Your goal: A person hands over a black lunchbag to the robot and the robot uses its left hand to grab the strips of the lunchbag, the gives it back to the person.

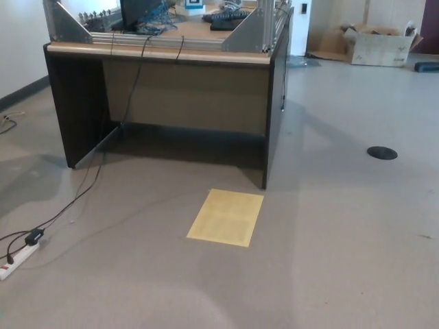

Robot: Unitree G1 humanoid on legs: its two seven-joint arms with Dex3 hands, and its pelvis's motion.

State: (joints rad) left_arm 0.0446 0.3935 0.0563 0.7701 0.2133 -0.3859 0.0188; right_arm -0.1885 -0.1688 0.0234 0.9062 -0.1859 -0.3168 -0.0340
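No text is showing legibly; the blue-and-white marker (194, 4) on the desk (164, 51) is appearing too small to read.

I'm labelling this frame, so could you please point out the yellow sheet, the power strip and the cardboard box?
yellow sheet (226, 217), head view, its middle.
power strip (16, 260), head view, its white body.
cardboard box (379, 46), head view, its front wall.

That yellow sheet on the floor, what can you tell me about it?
The yellow sheet is a flat, pale yellow rectangle, perhaps paper or thin card, with faint lines or print too small to read. It lies flat on the grey floor, turned slightly askew, just in front of the dark desk, near its right front corner. Nothing rests on it and nothing but the floor touches it. No lunchbag, person or robot hand is in view.
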